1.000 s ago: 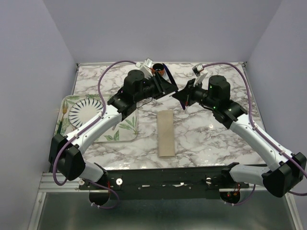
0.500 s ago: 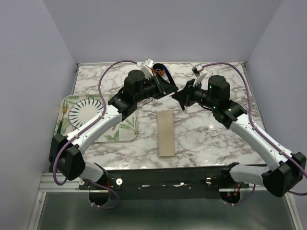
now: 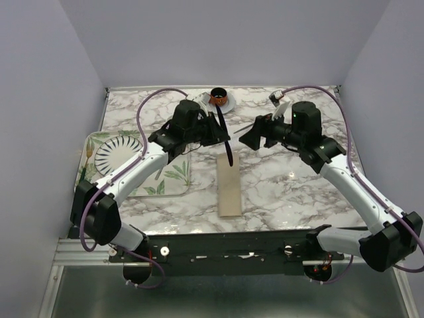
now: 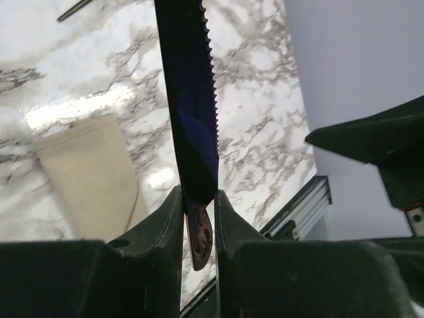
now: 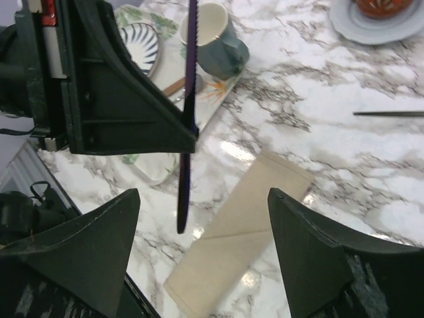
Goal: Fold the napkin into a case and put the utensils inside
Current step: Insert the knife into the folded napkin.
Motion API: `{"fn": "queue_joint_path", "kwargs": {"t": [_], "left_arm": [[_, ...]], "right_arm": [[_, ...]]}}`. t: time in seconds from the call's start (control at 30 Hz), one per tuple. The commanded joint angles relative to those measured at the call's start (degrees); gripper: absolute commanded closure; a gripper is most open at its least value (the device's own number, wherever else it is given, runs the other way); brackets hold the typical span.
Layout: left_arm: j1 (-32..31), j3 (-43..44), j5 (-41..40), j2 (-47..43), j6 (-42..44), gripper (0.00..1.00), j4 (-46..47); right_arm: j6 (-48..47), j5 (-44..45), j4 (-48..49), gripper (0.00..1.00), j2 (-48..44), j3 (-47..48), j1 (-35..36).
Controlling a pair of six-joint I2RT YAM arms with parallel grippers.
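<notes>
My left gripper point(image 3: 213, 127) point(image 4: 198, 199) is shut on the dark purple knife point(image 3: 225, 142) point(image 4: 192, 99) point(image 5: 187, 99), whose serrated blade sticks out past the fingers. In the top view the knife slants down, and its lower end hangs over the far end of the case point(image 3: 229, 185) point(image 4: 86, 179) point(image 5: 245, 225). The case is the beige napkin, folded narrow and lying flat on the marble. My right gripper point(image 3: 248, 138) point(image 5: 204, 199) stands wide open and empty just right of the knife, clear of it. A slim metal utensil, probably the fork point(image 3: 243, 126) point(image 5: 387, 114), lies on the table behind.
A leaf-printed tray point(image 3: 173, 179) at the left carries a striped plate point(image 3: 112, 156) and a teal mug point(image 5: 222, 43). A saucer with an orange cup point(image 3: 218, 99) point(image 5: 384, 16) stands at the back centre. Grey walls enclose the table.
The right gripper has opened, let go of the knife and drawn back to the right. The left gripper has taken the knife and has swung it down towards the case.
</notes>
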Motion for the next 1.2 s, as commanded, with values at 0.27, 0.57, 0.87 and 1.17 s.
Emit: {"fn": "queue_joint_path", "kwargs": {"t": [0.27, 0.57, 0.87, 1.17], "left_arm": [[-0.26, 1.87, -2.18, 9.58, 2.91, 1.00, -12.41], [-2.71, 4.95, -7.72, 15.91, 3.17, 1.00, -14.27], [-3.77, 4.25, -11.32, 18.29, 4.22, 1.00, -10.84], [-4.56, 3.11, -11.85, 19.87, 4.75, 1.00, -8.56]], "right_arm": [[-4.15, -11.48, -14.40, 0.32, 14.10, -2.22, -7.18], [0.42, -14.38, -9.74, 0.37, 24.56, -2.66, -7.35], [4.02, -15.27, -7.36, 0.38, 32.91, -0.38, -7.36], [5.78, -16.49, -5.78, 0.38, 37.57, 0.59, -7.36]]}}
